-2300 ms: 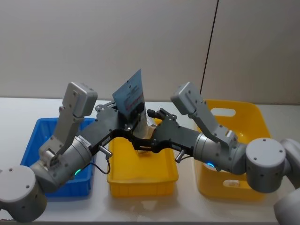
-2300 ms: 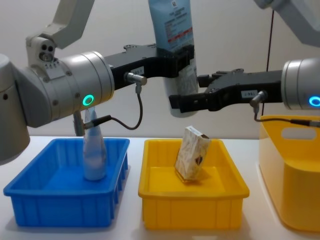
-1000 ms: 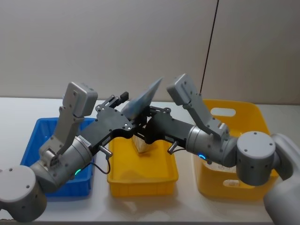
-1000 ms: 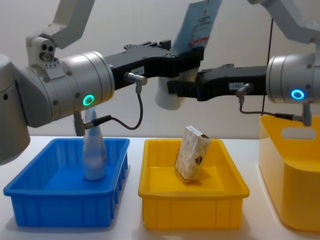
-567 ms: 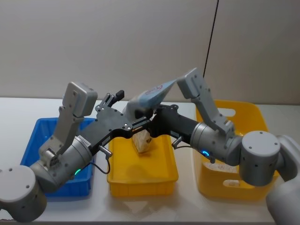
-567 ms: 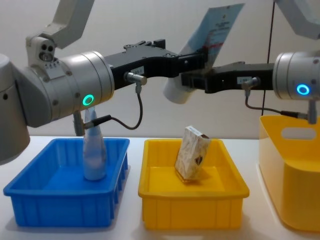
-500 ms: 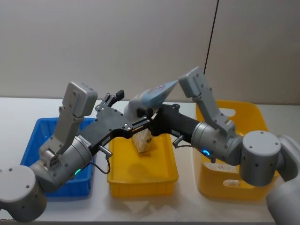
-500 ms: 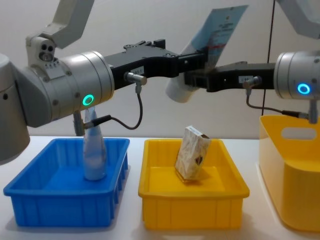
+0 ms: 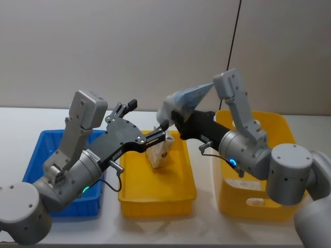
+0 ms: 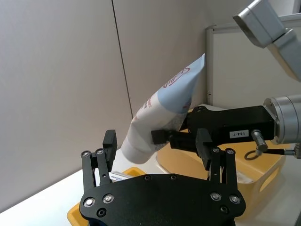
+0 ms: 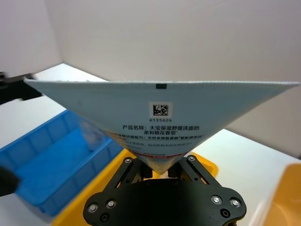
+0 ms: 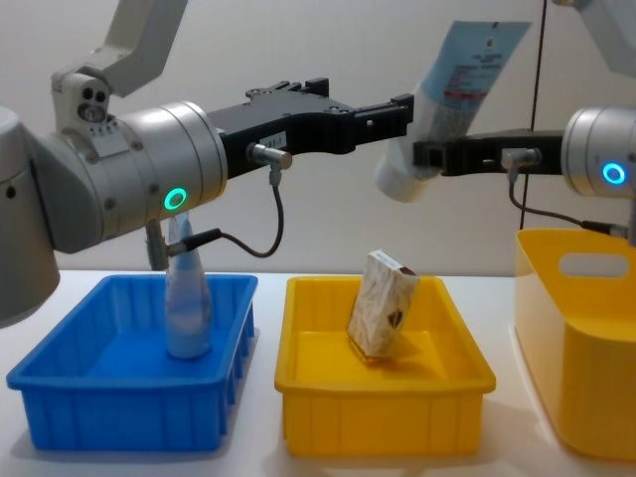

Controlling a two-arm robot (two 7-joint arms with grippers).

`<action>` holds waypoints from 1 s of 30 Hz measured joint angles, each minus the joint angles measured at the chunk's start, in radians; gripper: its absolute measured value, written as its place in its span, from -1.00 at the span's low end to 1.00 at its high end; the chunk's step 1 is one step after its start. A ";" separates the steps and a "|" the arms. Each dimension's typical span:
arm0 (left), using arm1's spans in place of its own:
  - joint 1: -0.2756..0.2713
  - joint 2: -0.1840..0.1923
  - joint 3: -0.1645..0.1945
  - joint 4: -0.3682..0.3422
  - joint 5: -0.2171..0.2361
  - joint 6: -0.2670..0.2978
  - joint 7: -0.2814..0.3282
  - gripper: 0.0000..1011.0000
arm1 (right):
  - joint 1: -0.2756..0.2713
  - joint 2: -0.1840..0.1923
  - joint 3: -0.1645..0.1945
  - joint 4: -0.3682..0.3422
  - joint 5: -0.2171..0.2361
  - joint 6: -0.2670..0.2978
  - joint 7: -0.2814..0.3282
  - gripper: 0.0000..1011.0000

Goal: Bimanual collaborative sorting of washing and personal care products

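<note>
So the handover looks done. Going left to right: the blue bin has the translucent bottle standing upright in it. Above and just to its right, the left gripper has let go, its fingers are spread with nothing between them, and it hangs over the middle yellow tray, where a patterned carton leans on one corner.

The squeeze tube has moved off to the right since a moment ago and is now clamped only in the right gripper, cap end low, crimped end up. My guess is it's headed for the tall yellow bin on the right.

View stuff: the right wrist view shows the barcode and print on the tube's flat end, which the chest view shows only small. The left wrist view shows the clear gap between the left fingers and the tube.
</note>
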 joint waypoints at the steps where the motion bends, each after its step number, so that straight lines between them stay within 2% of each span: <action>1: 0.000 0.000 0.000 0.000 0.000 0.000 0.000 0.98 | 0.000 -0.002 0.003 0.001 0.000 0.004 -0.012 -0.72; 15: 0.000 0.000 0.000 0.000 0.000 0.000 0.000 0.98 | -0.023 -0.040 0.078 -0.001 -0.013 0.062 -0.190 -0.76; 20: 0.000 0.000 0.000 0.000 0.000 0.000 0.000 0.98 | -0.032 -0.048 0.099 -0.009 -0.019 0.079 -0.233 -0.77; 30: 0.000 0.000 0.000 0.000 0.000 0.000 0.000 0.98 | -0.060 -0.068 0.161 -0.030 -0.041 0.143 -0.363 -0.79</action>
